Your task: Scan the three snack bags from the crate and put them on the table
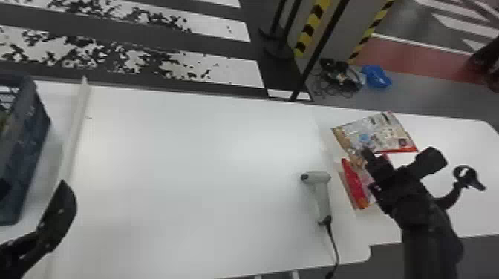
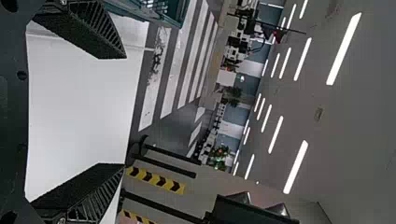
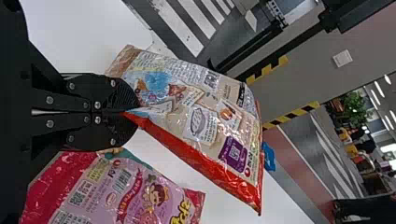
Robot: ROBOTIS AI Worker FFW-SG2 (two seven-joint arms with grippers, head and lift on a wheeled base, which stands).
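Placing, likely: black right gripper clamped on shiny beige-and-red plastic bag, frame right; next, lower, release. Black left gripper, fingers apart.

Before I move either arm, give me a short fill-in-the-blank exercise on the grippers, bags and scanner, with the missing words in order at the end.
The beige snack bag is pinched by the ____ gripper.
The left gripper has its fingers ____, with nothing between them.
In the head view, the scanner lies to the ____ of the pink snack bag.
The cable at the scanner's handle is ____ in colour.

Missing words: right; open; left; black.
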